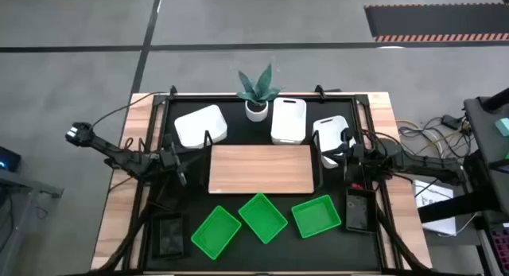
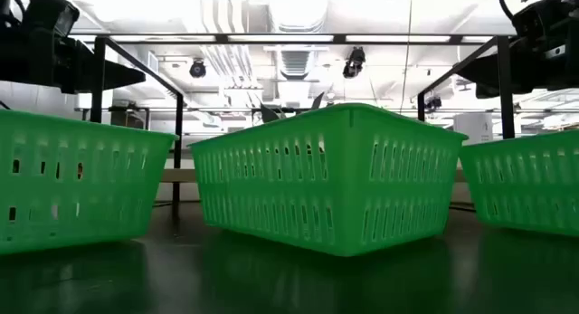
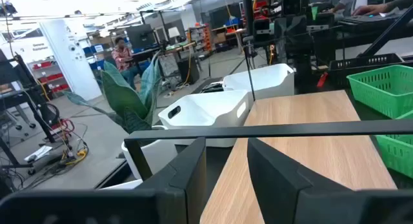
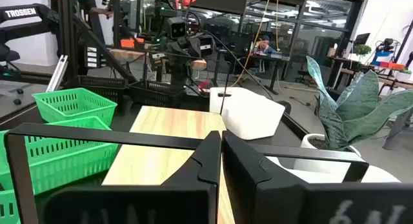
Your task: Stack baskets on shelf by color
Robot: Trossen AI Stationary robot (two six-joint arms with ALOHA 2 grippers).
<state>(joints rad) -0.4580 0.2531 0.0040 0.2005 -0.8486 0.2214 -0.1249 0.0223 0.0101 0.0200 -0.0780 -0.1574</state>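
Left claw [image 1: 181,166]: sits at the left edge of the shelf [image 1: 260,169], mid-left of the high view. Fingers [image 3: 271,179] slightly spread, a narrow gap between them, nothing pinched.

Right claw [image 1: 340,158]: at the right edge of the shelf, mid-right of the high view. Fingers [image 4: 248,169] pressed together, holding nothing.

Shelf: bare wooden board at the centre of the desk [image 1: 127,196], held up off the black mat [image 1: 362,244] by its black metal frame.

White baskets: three above the shelf in the high view. One upper left, tilted [image 1: 200,126]; one upper centre [image 1: 289,120]; one upper right [image 1: 331,134], just beside the right claw.

Green baskets: three below the shelf, in a row. Left [image 1: 215,232], middle [image 1: 262,217], right [image 1: 316,216].

Black baskets: one lower left [image 1: 169,235], one lower right [image 1: 355,210].

Potted plant [image 1: 257,91]: between the white baskets, top centre.
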